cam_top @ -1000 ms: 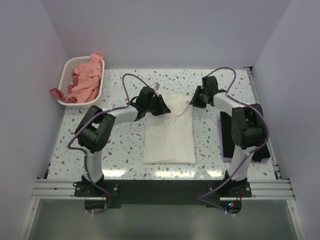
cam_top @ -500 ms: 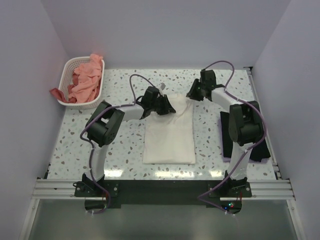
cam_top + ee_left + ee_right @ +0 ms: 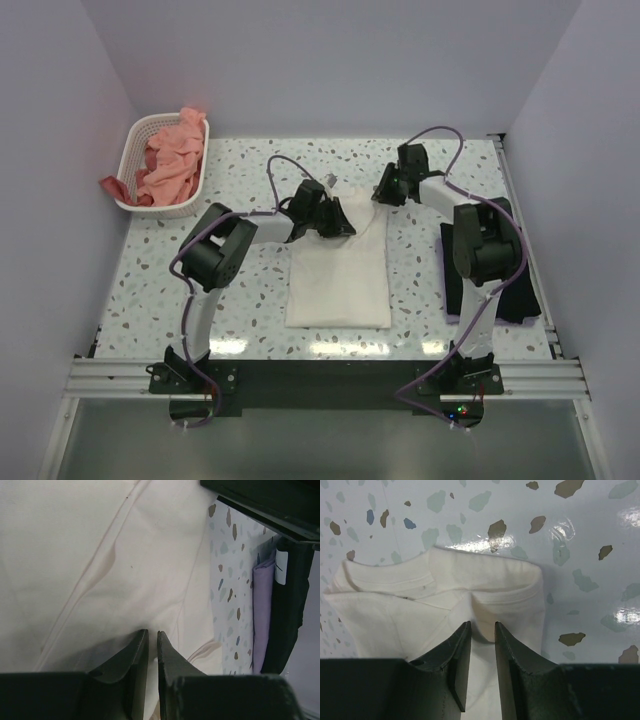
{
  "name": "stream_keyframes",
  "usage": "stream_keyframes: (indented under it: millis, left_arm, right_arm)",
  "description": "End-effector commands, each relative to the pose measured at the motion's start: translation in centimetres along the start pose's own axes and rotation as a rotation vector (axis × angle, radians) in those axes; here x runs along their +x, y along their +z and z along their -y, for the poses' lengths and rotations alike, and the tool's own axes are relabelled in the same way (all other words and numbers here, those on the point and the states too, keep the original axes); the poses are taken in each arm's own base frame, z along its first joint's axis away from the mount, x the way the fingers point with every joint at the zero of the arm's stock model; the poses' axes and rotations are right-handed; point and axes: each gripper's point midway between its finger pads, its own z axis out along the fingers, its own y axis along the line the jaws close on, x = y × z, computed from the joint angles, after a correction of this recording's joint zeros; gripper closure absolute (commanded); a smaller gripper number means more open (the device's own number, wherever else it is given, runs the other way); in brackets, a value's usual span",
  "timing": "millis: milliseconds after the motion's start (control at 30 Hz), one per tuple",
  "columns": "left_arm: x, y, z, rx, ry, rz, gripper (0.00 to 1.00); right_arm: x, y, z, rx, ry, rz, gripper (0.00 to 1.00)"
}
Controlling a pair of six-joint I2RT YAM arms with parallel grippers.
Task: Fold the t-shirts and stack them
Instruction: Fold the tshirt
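Top external: the tee (image 3: 337, 280) is pinched nearward of its far edge by the left gripper (image 3: 340, 226), with the right gripper (image 3: 380, 196) part open near its far right corner. Its length runs nearward.

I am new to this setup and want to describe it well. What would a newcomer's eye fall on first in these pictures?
First, the cream-white t-shirt, folded into a long strip at the middle of the speckled table, with the left pincer pinching it nearward of its far edge and the right pincer part open near its far right corner. Next, the white basket in the far left corner, heaped with salmon-pink t-shirts.
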Motion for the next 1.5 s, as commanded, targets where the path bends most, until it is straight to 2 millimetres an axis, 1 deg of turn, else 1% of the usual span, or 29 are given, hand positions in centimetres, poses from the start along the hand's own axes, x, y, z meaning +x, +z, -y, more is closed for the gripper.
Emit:
stream_keyframes:
  millis: [0,67,167,200,233,333,367,400,467,500,533,667,800,833,1000,1067,1100,1133,1167,1200,1233,1267,1300,1333,1367,1400,1433,1467]
  left_arm:
    - [-0.6,0.3,0.8,0.022,0.014,0.013,0.83]
    - [-0.6,0.3,0.8,0.022,0.014,0.013,0.83]
    - [-0.5,0.3,0.8,0.023,0.012,0.01,0.83]
    - [-0.5,0.3,0.8,0.023,0.012,0.01,0.83]
    - [-0.5,0.3,0.8,0.023,0.012,0.01,0.83]
    - [-0.5,0.3,0.9,0.024,0.013,0.011,0.83]
    - [-0.5,0.2,0.8,0.022,0.012,0.009,0.83]
    - [-0.6,0.2,0.9,0.024,0.014,0.011,0.83]
    - [-0.5,0.2,0.9,0.021,0.015,0.01,0.83]
    - [-0.4,0.2,0.8,0.019,0.015,0.008,0.83]
    - [-0.4,0.2,0.7,0.018,0.016,0.007,0.83]
    - [-0.2,0.1,0.7,0.017,0.016,0.002,0.84]
    - [-0.3,0.0,0.8,0.023,0.021,0.001,0.84]
    - [-0.5,-0.1,1.0,0.028,0.025,0.004,0.83]
    - [-1.3,-0.3,2.0,0.051,0.042,0.014,0.83]
    - [-1.8,-0.6,2.6,0.066,0.052,0.018,0.81]
    - [-2.8,-1.0,3.0,0.078,0.054,0.035,0.8]
    - [-3.3,-1.3,3.4,0.101,0.057,0.041,0.79]
    - [-4.4,-2.1,4.2,0.122,0.061,0.062,0.77]
    - [-5.8,-2.9,4.3,0.13,0.059,0.089,0.76]
    - [-6.7,-3.6,4.6,0.142,0.061,0.105,0.74]
    - [-8.0,-5.0,5.5,0.158,0.07,0.136,0.73]
    - [-9.3,-6.0,5.1,0.153,0.061,0.163,0.72]
    - [-10.0,-6.8,4.8,0.142,0.055,0.182,0.72]
    - [-11.0,-8.5,4.4,0.129,0.038,0.216,0.72]
    - [-11.4,-9.2,3.9,0.108,0.023,0.232,0.72]
    - [-11.6,-9.9,2.5,0.041,-0.012,0.252,0.72]
    - [-11.4,-10.9,1.8,0.006,-0.041,0.267,0.75]
  right_arm:
    - [-0.9,-0.1,-0.7,-0.015,-0.027,0.013,0.71]
    - [-0.6,0.0,-0.7,-0.022,-0.027,0.008,0.71]
    - [-0.8,-0.2,-0.7,-0.02,-0.035,0.011,0.76]
    - [-0.8,-0.2,-0.6,-0.015,-0.038,0.013,0.78]
    - [-1.0,-0.4,-0.3,0.004,-0.038,0.018,0.84]
    - [-1.6,-1.0,-0.1,0.027,-0.048,0.04,0.89]
    - [-2.2,-1.2,-0.2,0.034,-0.06,0.055,0.92]
    - [-2.3,-1.2,0.0,0.047,-0.061,0.05,0.93]
    - [-3.2,-1.3,0.0,0.063,-0.074,0.065,0.98]
    - [-3.2,-1.3,0.2,0.073,-0.079,0.064,0.98]
    - [-3.7,-1.4,0.2,0.079,-0.083,0.076,0.99]
    - [-4.0,-1.4,0.9,0.119,-0.109,0.089,0.99]
    - [-3.5,-1.1,1.7,0.148,-0.117,0.075,0.99]
    - [-3.0,-0.9,2.2,0.161,-0.115,0.065,0.99]
    - [-2.1,-0.9,3.5,0.201,-0.11,0.057,0.98]
    - [-2.1,-1.0,3.4,0.198,-0.111,0.055,0.94]
    - [-2.0,-1.1,3.3,0.196,-0.116,0.051,0.93]
    - [-2.0,-1.3,3.2,0.19,-0.119,0.053,0.88]
    - [-2.1,-1.6,3.1,0.187,-0.119,0.054,0.84]
    - [-2.4,-1.8,2.9,0.177,-0.121,0.066,0.81]
    - [-2.9,-2.5,2.3,0.165,-0.129,0.083,0.77]
    - [-3.2,-2.8,2.0,0.154,-0.136,0.09,0.71]
    - [-3.6,-3.3,1.7,0.146,-0.14,0.103,0.68]
    - [-4.6,-4.3,0.8,0.125,-0.152,0.134,0.66]
    - [-5.3,-4.7,-0.2,0.084,-0.161,0.16,0.62]
    - [-5.8,-5.0,-0.9,0.052,-0.172,0.18,0.61]
    - [-6.0,-5.2,-2.1,0.001,-0.188,0.19,0.61]
    - [-6.1,-5.3,-3.3,-0.047,-0.218,0.199,0.6]
